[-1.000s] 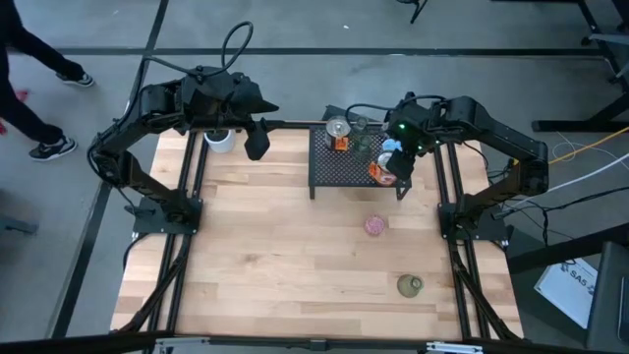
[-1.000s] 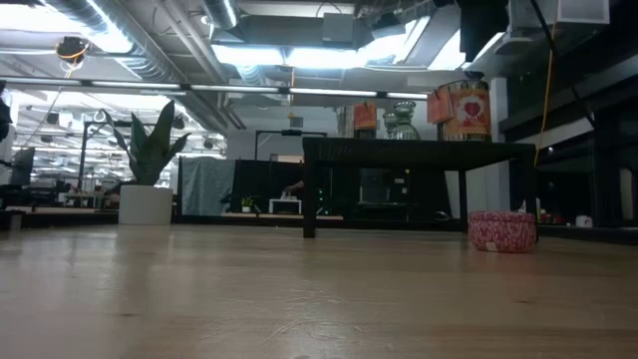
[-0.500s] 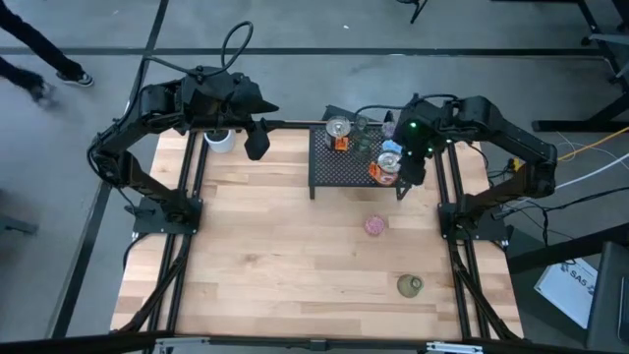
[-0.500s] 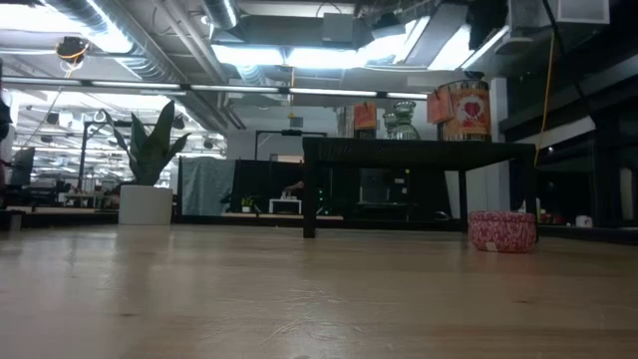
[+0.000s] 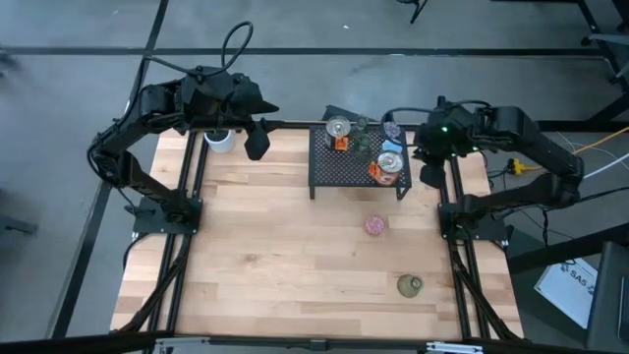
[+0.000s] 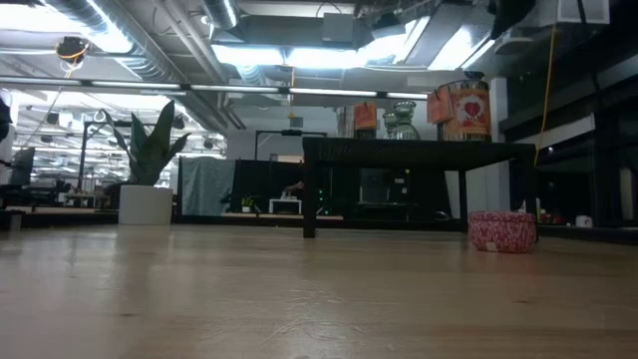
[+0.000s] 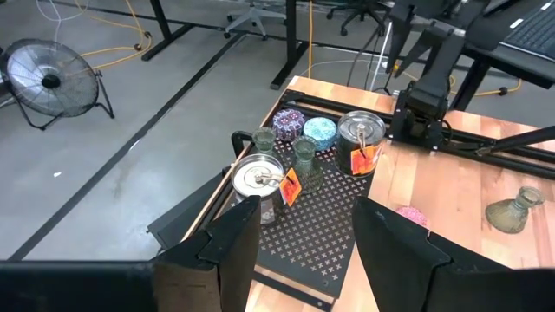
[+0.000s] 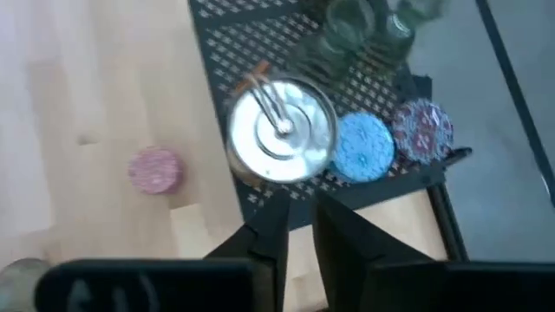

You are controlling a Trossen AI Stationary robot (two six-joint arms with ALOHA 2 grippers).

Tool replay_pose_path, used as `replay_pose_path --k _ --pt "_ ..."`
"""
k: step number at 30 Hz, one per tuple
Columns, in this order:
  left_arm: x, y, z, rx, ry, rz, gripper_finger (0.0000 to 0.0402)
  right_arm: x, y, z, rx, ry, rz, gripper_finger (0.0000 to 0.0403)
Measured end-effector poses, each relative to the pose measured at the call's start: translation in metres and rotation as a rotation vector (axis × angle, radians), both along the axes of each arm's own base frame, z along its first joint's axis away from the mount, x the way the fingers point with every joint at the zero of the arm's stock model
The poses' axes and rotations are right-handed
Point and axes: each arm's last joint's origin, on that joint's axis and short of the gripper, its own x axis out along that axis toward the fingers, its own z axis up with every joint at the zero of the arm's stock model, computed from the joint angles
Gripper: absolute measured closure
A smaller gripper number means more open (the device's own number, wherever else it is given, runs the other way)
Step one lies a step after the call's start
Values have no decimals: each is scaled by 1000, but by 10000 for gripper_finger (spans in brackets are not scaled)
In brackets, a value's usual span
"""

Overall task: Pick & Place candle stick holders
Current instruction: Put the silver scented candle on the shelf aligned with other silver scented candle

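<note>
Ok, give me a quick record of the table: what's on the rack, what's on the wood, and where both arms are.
rack: black mesh, far side of the table
on rack: back silvery holder; front silvery holder; blue holder; purple holder; glass holders
on wood: pink holder; olive holder; plant pot
left gripper: raised between pot and rack, jaws open, empty
right gripper: beside the rack's right edge, jaws together, empty

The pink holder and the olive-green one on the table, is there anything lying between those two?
Nothing. In the high view only bare wood lies between the pink holder and the olive-green holder.
</note>
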Motion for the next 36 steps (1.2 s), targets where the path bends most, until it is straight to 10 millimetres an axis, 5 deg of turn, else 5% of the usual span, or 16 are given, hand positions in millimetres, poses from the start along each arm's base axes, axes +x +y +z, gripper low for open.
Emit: replay_pose_path --k 8,19,36 --pt "0 0 0 0 0 0 221 -14 -3 -39 19 36 -46 360" --pt "0 0 0 0 0 0 224 -7 -15 -92 19 130 -61 397" --pt "0 0 0 -1 0 0 231 0 -35 -98 37 50 -2 402"
